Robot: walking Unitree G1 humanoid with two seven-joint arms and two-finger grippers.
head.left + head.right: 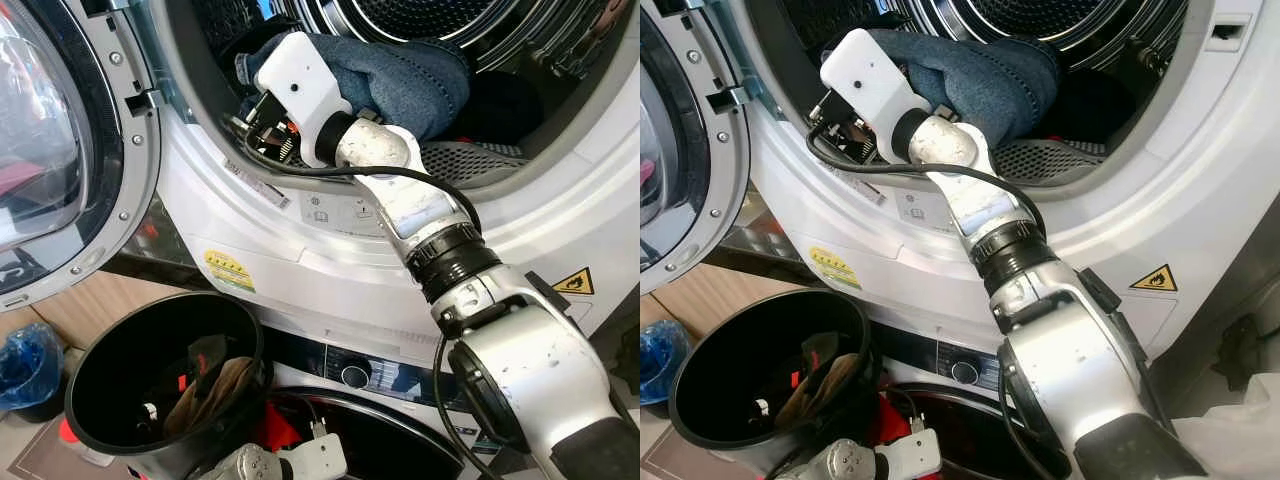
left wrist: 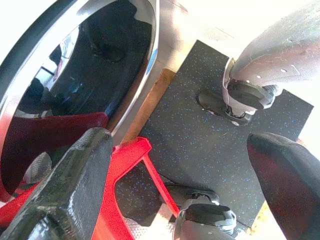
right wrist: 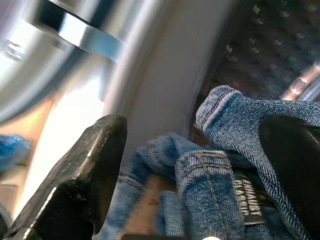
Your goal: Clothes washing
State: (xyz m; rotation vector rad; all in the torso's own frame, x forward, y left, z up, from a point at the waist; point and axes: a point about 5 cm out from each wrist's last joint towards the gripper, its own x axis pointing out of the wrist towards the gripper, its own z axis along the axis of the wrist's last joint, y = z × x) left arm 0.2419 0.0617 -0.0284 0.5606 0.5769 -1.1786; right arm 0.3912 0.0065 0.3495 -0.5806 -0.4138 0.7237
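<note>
The jeans (image 1: 400, 80) lie bunched at the mouth of the upper machine's drum (image 1: 1060, 20), just inside the sill.

Risk, as I judge it: the denim sits near the lip, so a shallow push could leave a leg hanging over the rim, where the open door (image 1: 60, 150) would trap it; the arm's loose black cable (image 1: 340, 172) could also catch there.

The right gripper (image 3: 190, 165) sits at the rim, against the jeans, its 2 fingers spread wide with denim between them, not pinched. The left gripper (image 2: 185, 185), below the drum beside the black bucket (image 1: 100, 350), is spread and holds nothing.
</note>
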